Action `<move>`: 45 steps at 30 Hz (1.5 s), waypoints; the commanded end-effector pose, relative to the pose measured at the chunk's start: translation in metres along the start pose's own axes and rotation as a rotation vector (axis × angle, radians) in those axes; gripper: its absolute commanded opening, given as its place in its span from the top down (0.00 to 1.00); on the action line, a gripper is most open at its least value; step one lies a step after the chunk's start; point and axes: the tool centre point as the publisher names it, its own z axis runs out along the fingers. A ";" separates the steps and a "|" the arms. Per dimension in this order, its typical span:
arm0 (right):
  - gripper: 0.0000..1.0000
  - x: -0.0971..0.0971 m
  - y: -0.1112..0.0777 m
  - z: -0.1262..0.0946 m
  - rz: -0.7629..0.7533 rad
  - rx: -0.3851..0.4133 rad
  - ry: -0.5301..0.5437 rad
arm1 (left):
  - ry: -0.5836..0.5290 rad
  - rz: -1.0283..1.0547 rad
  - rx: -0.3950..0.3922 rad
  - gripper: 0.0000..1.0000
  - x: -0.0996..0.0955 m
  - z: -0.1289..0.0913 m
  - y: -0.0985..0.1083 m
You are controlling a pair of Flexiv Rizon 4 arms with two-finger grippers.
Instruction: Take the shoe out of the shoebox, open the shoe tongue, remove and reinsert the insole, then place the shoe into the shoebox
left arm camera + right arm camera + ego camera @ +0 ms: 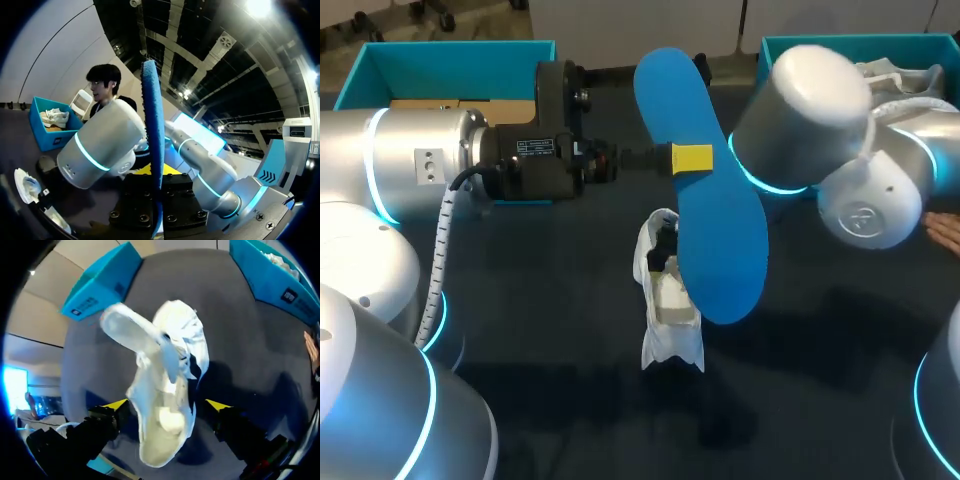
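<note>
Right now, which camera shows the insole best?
The head view: the whole blue insole faces the camera, pinched at its edge by the left gripper. The left wrist view sees the insole only edge-on, as a thin blue strip. The right wrist view misses it and shows just the shoe.

Dark grey table (820,380), matte top, soft shadows pooled across its near half
</note>
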 end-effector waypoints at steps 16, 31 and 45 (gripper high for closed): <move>0.00 -0.009 0.003 -0.030 0.009 -0.060 0.195 | 0.001 0.000 0.003 1.00 0.000 0.000 0.002; 0.00 -0.006 0.005 -0.037 0.011 -0.051 0.203 | 0.001 0.000 0.003 1.00 0.000 0.000 0.002; 0.00 -0.005 0.015 -0.097 0.037 -0.253 0.574 | 0.001 0.000 0.003 1.00 0.000 0.000 0.002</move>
